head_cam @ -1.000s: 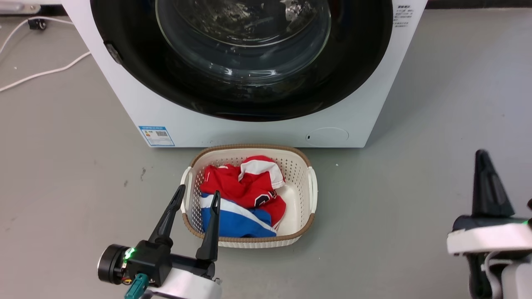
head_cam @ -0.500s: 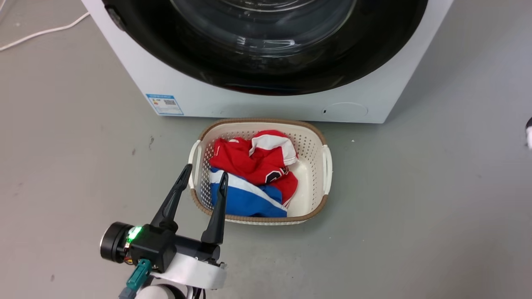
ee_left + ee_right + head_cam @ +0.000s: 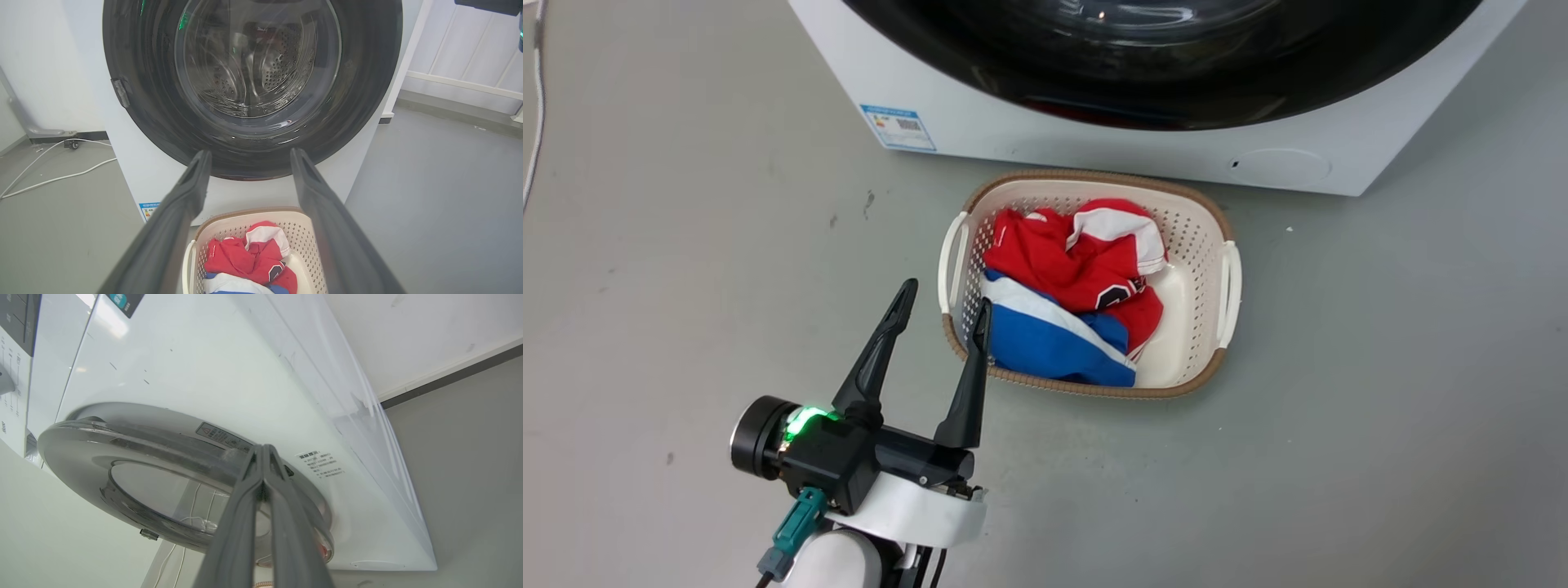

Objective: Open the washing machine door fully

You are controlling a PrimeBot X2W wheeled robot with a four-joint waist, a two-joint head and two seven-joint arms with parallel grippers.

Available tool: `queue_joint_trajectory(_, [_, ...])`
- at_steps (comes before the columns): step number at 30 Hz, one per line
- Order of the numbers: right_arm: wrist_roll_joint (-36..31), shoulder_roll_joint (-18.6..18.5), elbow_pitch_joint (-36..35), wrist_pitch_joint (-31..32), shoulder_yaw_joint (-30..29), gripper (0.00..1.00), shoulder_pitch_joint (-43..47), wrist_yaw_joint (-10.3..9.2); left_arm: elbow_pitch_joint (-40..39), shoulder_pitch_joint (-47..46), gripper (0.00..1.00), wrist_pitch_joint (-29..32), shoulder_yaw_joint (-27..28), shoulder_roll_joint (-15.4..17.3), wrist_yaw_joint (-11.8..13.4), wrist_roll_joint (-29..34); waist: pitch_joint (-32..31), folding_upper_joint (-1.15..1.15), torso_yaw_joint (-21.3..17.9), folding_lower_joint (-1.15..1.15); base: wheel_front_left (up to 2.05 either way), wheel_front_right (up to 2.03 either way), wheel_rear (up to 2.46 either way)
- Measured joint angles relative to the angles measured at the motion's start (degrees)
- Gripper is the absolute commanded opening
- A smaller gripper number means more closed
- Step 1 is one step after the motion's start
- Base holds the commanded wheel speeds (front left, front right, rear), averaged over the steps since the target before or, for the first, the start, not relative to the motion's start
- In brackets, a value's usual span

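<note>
progress looks partial — the washing machine door [image 3: 253,81] stands out from the front of the washing machine [image 3: 1094,151], partly open, so only part of the swing is left. the right gripper [image 3: 261,448], fingers pressed together, points at the door's rim; the left gripper [image 3: 945,294] hangs spread beside the laundry basket [image 3: 1094,174]. the blue label [image 3: 898,127] and the rim sticker [image 3: 220,436] are too small to read.

basket [image 3: 1207,245] before the washing machine [image 3: 1094,151], clothes [image 3: 1078,269] in it
</note>
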Motion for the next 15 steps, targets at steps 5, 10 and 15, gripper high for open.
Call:
queue_joint_trajectory(5, [-0.26, -0.33, 3.98, 7.13, -1.34, 0.00, -7.58, 0.01, -0.08, -0.95, 1.00, 0.00, -0.56, 0.00, 0.23, -0.48, 2.14, 0.00, 1.79, 0.00, 0.00, 0.00, 0.00])
queue_joint_trajectory(10, [-2.25, 0.15, 6.46, 12.04, -2.25, 0.00, -13.18, 0.01, -0.10, -1.78, 1.00, 0.00, -1.36, 0.00, 0.51, -0.58, 3.67, 0.00, 3.27, 0.00, 0.00, 0.00, 0.00])
queue_joint_trajectory(15, [-4.58, 1.96, 8.53, 16.36, -3.56, 0.00, -17.02, 0.00, -0.16, -2.20, 1.00, 0.00, -1.94, -0.01, 0.67, -0.88, 4.80, 0.00, 4.06, 0.00, 0.00, 0.00, 0.00])
